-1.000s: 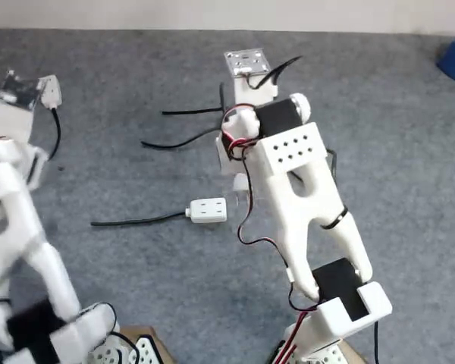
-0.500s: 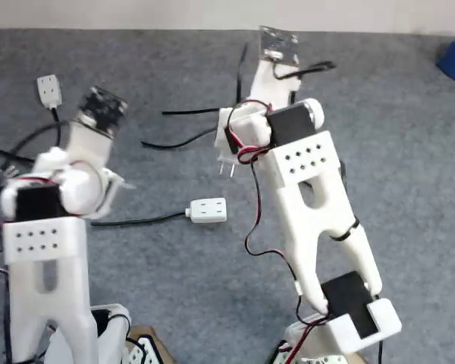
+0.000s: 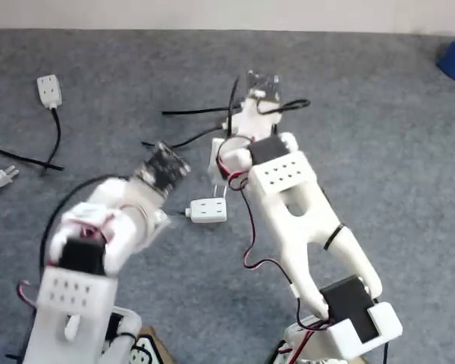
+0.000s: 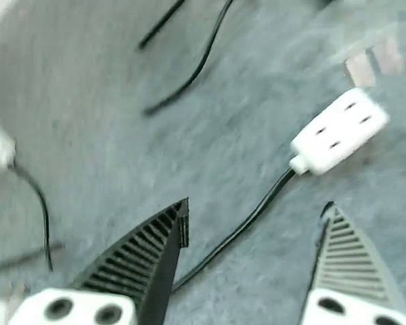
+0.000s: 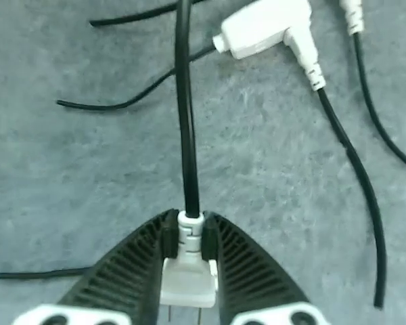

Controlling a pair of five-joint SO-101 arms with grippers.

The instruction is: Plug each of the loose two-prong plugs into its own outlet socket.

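Watching this from the side of the table, and the setup makes sense to me. The right gripper (image 5: 187,225) is clamped shut on a small white two-prong plug (image 5: 187,277); it pinches the body from both sides, so the prongs poke out free underneath and the black cord (image 5: 185,101) trails away up the middle, out of the way. From above, that plug hangs prongs-down just over the white rectangular outlet block (image 3: 208,210), slightly to its far side and not touching it yet; I'd say that's a hover to line the prongs up with the slots before pushing down.

The left gripper (image 4: 257,206) is partly open with nothing in it; it sits low over the grey carpeted tabletop (image 3: 394,136), near the block on its cord side, with the block's thin black lead (image 4: 271,196) running between the two fingers. My guess is it's there to pin the block or the lead so the thing doesn't skate away when the plug gets pressed in; a light block on carpet would slide easily.

Off to the far left there's a second white outlet block (image 3: 48,89) on its own lead, and a loose white plug (image 3: 1,180) lying flat near the edge; those look like the next pair.
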